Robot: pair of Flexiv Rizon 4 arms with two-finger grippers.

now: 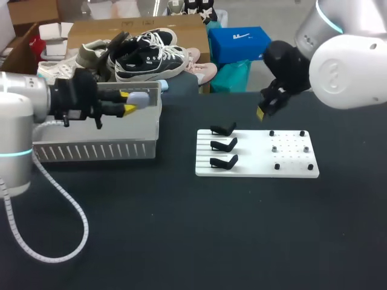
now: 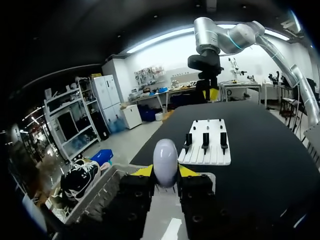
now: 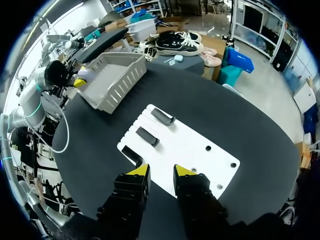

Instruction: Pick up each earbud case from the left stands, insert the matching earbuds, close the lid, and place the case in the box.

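Observation:
A pale lavender earbud case (image 1: 138, 98), lid closed, is pinched between the yellow tips of my left gripper (image 1: 129, 103), which is shut on it. It hangs over the right part of the grey slatted box (image 1: 97, 149). In the left wrist view the case (image 2: 165, 161) stands upright between the fingers, above the box (image 2: 97, 197). Three black stands (image 1: 224, 145) on the white board (image 1: 257, 169) are empty. My right gripper (image 1: 264, 110) hovers above the board's far edge. Seen from its own wrist, the right gripper (image 3: 161, 172) is open and holds nothing, above the board (image 3: 185, 150).
The board's right half carries small black and grey pegs (image 1: 290, 148). A small pale blue object (image 1: 164, 85) lies behind the box near the table's far edge. My left arm's white cable (image 1: 60, 235) loops over the front left of the dark table.

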